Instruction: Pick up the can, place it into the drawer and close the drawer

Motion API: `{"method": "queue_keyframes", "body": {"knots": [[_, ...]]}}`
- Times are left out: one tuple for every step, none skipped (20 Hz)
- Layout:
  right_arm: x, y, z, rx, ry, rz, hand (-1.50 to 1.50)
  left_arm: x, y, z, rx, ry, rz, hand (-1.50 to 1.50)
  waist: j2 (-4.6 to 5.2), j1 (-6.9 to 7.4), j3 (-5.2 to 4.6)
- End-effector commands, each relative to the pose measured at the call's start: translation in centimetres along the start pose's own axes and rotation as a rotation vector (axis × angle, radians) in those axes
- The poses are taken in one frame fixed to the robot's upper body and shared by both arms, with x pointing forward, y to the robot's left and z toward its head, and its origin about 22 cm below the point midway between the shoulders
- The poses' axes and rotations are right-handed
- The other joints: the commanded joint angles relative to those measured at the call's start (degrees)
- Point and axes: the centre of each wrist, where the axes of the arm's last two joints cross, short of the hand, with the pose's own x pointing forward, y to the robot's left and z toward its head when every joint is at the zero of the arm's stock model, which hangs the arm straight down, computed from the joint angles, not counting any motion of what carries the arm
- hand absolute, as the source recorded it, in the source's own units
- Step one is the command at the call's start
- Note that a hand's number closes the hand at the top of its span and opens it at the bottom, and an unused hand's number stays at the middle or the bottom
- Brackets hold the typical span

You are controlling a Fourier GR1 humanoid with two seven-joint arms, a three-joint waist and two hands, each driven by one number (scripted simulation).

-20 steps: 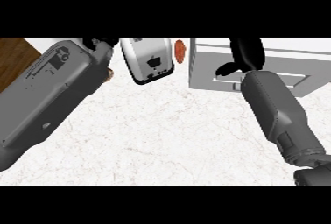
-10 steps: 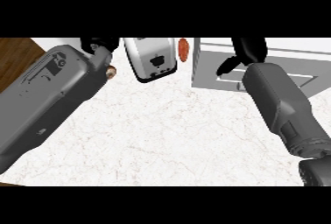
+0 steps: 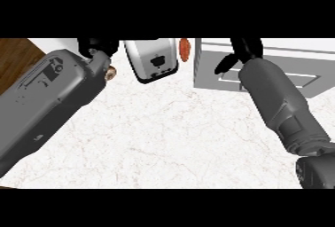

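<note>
Head view. Right hand [image 3: 243, 49] logged over drawer [image 3: 212, 76]; top cropped, so grip and contents undetermined. Reddish oval object noted just left of that hand, wedged between drawer and toaster [image 3: 153, 60], outside the drawer, held by nothing visible. Left hand [image 3: 98, 44] noted beyond toaster, state likewise undetermined. Right hand judged stationed there to serve can or drawer.
</note>
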Motion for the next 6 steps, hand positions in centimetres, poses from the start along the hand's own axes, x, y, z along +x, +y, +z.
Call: {"method": "queue_keyframes", "body": {"knots": [[2.7,-1.0,-1.7,-0.096,0.055,-0.331,-1.5,-0.9,0.3,0.8,-0.006,0.021,-0.008,-1.5,-1.39,0.95,-0.14],[1.9,-1.9,-1.9,-0.101,0.059,-0.356,-1.5,-0.3,1.4,-0.1,0.019,0.011,-0.013,-1.5,-1.0,-0.03,-0.2],[2.2,-2.0,-2.1,-0.098,0.054,-0.364,-1.5,-0.1,0.7,0.2,0.013,0.005,-0.016,-1.5,-1.03,0.37,-0.21],[1.0,-3.1,-2.2,-0.113,0.056,-0.375,-1.5,0.3,1.2,0.5,-0.015,0.01,-0.004,-1.5,-1.16,0.49,-0.27],[1.2,-2.3,-1.8,-0.111,0.055,-0.387,-1.5,-0.9,0.7,0.9,0.005,0.015,-0.001,-1.5,-0.99,0.19,-0.31],[0.6,-1.2,-1.0,-0.118,0.056,-0.379,-1.5,1.1,1.6,0.3,-0.005,-0.001,-0.006,-1.5,-0.89,0.25,-0.3]]}}
